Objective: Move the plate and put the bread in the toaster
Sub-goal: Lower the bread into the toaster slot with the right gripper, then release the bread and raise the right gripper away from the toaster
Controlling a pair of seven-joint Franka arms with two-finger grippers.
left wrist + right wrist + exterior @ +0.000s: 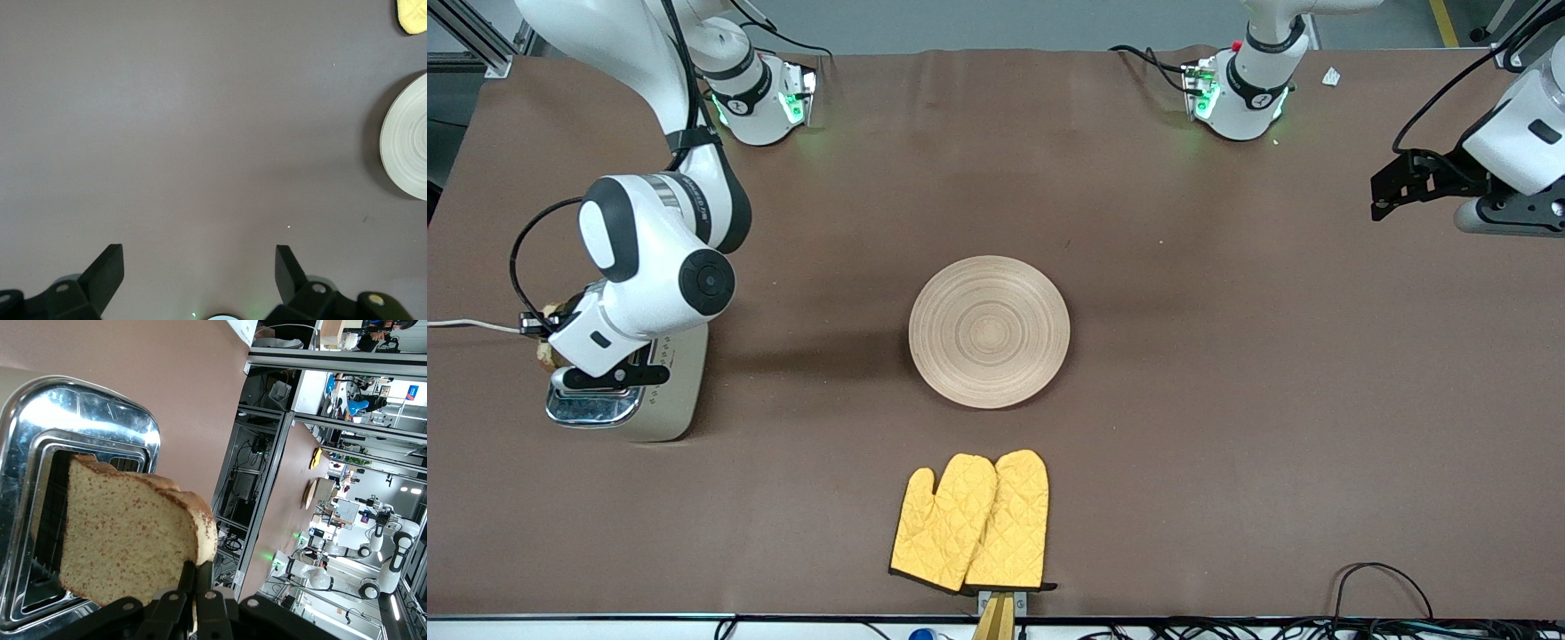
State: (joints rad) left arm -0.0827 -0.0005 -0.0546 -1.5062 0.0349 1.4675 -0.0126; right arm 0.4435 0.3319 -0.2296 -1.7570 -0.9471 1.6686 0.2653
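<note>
Bread [123, 533], speckled, pinched by right gripper [193, 587] over chrome toaster [80, 420]; left gripper [200, 270] agape.

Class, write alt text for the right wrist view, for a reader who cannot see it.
The right gripper holds a slice of speckled bread by its crust edge, fingers shut, over the chrome top of the toaster, at an open slot. Brown table lies alongside.

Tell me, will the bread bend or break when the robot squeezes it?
Probably a little soft: the bread is a thick slice, pinched at one edge by the right gripper, yet it stands straight over the toaster. Its crumbly edge might tear.
</note>
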